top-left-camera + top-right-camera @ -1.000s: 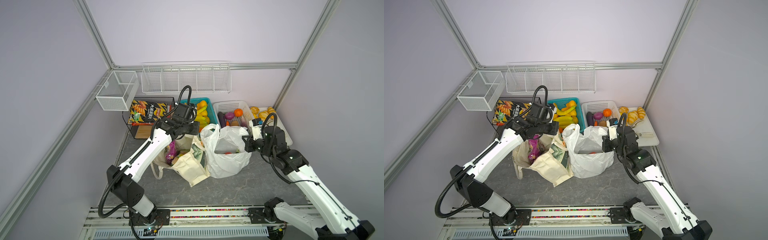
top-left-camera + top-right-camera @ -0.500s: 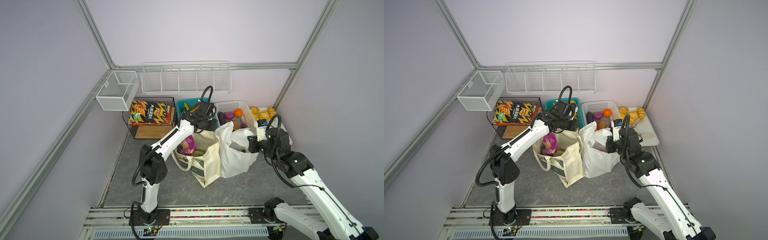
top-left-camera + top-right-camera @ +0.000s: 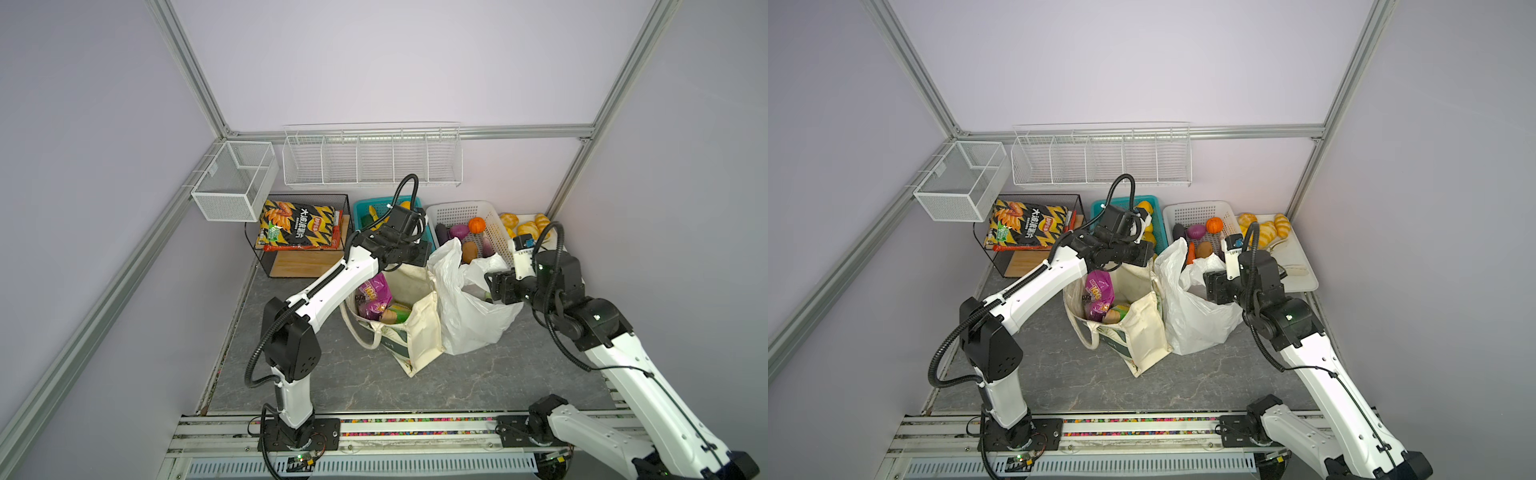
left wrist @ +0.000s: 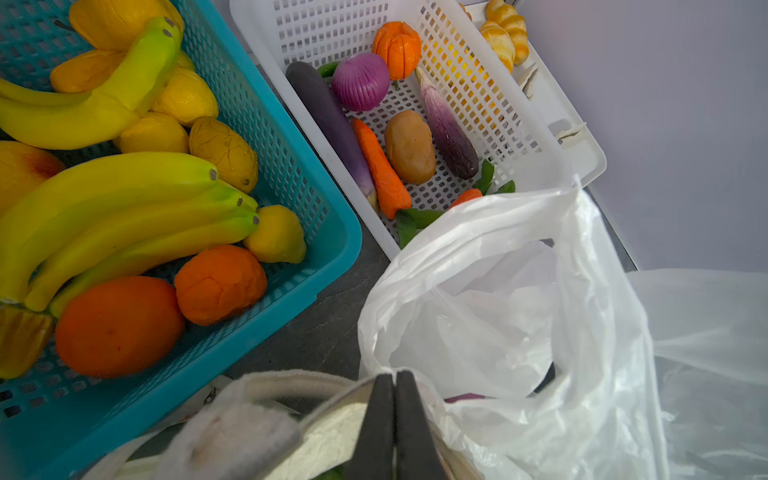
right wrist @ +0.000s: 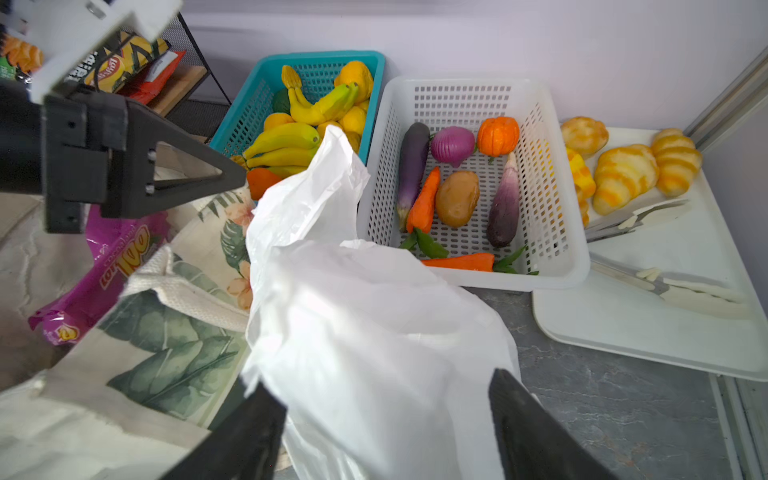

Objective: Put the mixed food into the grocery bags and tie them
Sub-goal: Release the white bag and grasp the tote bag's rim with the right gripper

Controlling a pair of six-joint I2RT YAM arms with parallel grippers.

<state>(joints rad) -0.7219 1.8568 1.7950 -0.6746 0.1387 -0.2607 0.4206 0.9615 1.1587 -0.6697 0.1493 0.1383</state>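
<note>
- Now the grey surface (image 3: 332,374) carries both grocery bags at mid-scene, side by side.
- Canvas tote (image 3: 419,332) (image 3: 1142,332): it stands upright with its mouth up and touches the white plastic bag (image 3: 469,324) in both top views. A second ago it lay slumped further left with its mouth tipped sideways. Half a second ago it was already upright, about where it is now.
- White plastic bag: upright and drawn in narrower than a second ago. One handle stands up as a peak just in front of the white basket (image 3: 457,210).
- Right pincer (image 5: 386,419): fingers wide apart at the bag's right side. Loose plastic lies between them and no grip is seen. A second ago the fingers were together at this same rim.
- Left pincer (image 4: 394,378): fingers together, clamped on the tote's far rim, right where tote and plastic bag meet. It has travelled rightward with the tote since a second ago.
- Purple snack packet (image 3: 374,295): inside the tote against its left wall, top poking out of the mouth.
- Green packet (image 3: 399,309): low in the tote just beside the purple one, mostly hidden.
- Toy vegetable (image 4: 465,397): only a purple sliver and a green piece show inside the plastic bag. The red piece seen there a second ago is hidden now.
</note>
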